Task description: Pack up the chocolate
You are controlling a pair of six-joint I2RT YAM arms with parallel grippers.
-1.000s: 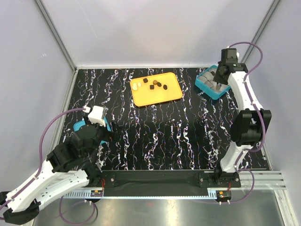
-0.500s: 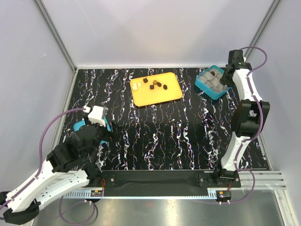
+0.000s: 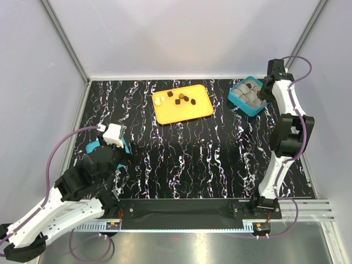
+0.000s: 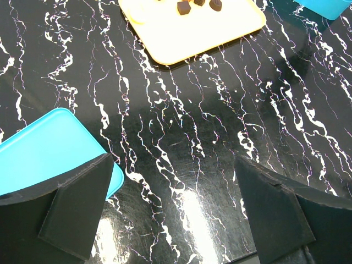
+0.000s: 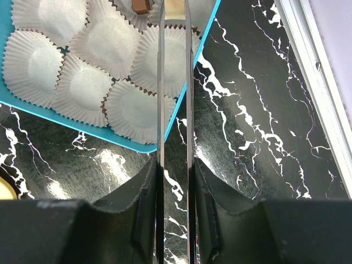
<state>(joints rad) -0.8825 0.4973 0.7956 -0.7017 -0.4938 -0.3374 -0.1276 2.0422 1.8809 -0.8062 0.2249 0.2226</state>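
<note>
Several dark brown pieces of chocolate [image 3: 181, 99] and a few cream-white ovals [image 3: 159, 100] lie on the orange tray [image 3: 198, 109]. The teal box [image 3: 237, 101] holds white paper cups [image 5: 82, 93], and two cups have a brown piece [image 5: 142, 4] in them. My right gripper [image 5: 175, 5] hangs over the box's far right corner. Its long thin metal blades stand close and parallel, and a cream-white piece fills the gap at their tips, cut off by the frame's top edge. My left gripper [image 4: 176, 209] hovers wide open over bare table at the near left, with nothing between its fingers.
A flat teal lid [image 4: 44, 148] lies on the table beside my left fingers. The metal frame rail [image 5: 313, 82] and the white enclosure wall run just to the right of the box. Black marbled table lies between the tray and the arm bases.
The right gripper swung from above the middle of the box to its far right corner, then held still. The left arm has not moved.
</note>
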